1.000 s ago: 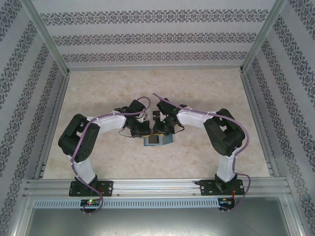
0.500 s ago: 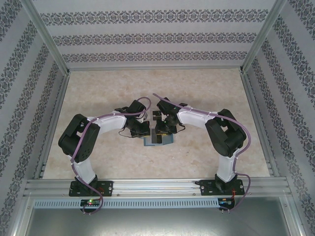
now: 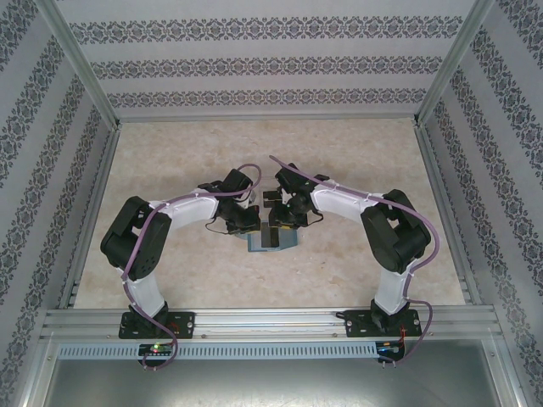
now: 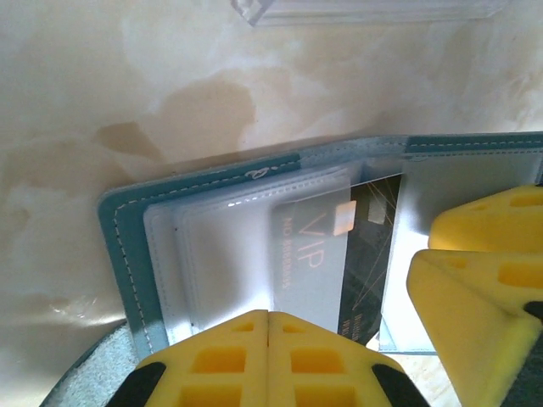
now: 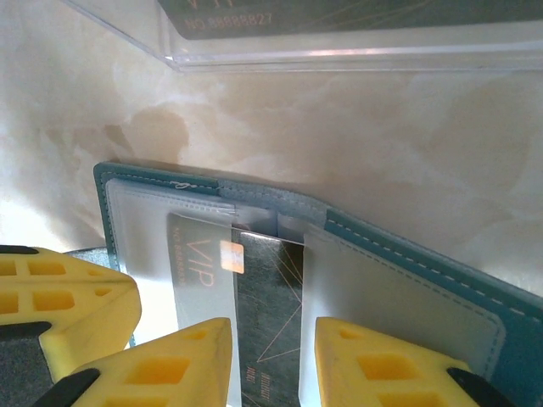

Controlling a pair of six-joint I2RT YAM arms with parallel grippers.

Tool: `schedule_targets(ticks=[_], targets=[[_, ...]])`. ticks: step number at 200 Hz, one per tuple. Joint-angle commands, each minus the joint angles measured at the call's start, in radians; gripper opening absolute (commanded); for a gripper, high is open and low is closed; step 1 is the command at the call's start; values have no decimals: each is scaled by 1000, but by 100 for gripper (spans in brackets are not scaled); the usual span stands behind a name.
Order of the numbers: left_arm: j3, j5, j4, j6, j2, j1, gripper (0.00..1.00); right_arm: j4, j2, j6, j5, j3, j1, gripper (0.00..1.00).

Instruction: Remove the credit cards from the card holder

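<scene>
1. The left claw (image 4: 269, 343) is clenched, its yellow pads (image 4: 212, 365) pressed flat together. I cannot tell whether a sleeve is pinched between them.
2. The card holder (image 4: 119, 225) lies open on the marbled table (image 4: 102, 76) directly ahead of that claw, with its clear sleeves (image 4: 221, 254) reaching up to the pad tips.
3. The right claw (image 5: 271, 360) is released, its jaws parted, just beside the left claw and over the holder.
4. A credit card (image 5: 267, 297), pale with "VIP" on one half and dark on the other, juts from a sleeve. It shows in the gap between the right claw's pads and is not pinched.
5. Beyond both claws, apart from the holder, sits a clear tray (image 5: 356, 55) with another dark card (image 5: 254, 13) inside.
</scene>
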Motion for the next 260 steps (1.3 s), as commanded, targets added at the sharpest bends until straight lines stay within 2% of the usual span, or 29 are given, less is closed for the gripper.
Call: schedule_targets(ticks=[1, 44, 84, 127, 165, 206, 260], targets=[[27, 21, -20, 10, 16, -19, 0, 13, 16, 1, -30, -18, -8, 33], [24, 31, -23, 18, 59, -23, 0, 14, 29, -4, -59, -4, -8, 33], [25, 21, -54, 37, 101, -24, 0, -14, 54, -18, -33, 4, -9, 34], [18, 4, -71, 45, 108, -25, 0, -3, 66, -23, -44, -4, -10, 34], [15, -14, -88, 50, 104, -24, 0, -47, 63, -42, 12, 5, -15, 37], [16, -16, -88, 50, 104, -25, 0, -44, 69, -44, 10, -1, -17, 39], [19, -13, -85, 49, 106, -25, 0, 6, 71, -38, -55, -22, -26, 39]])
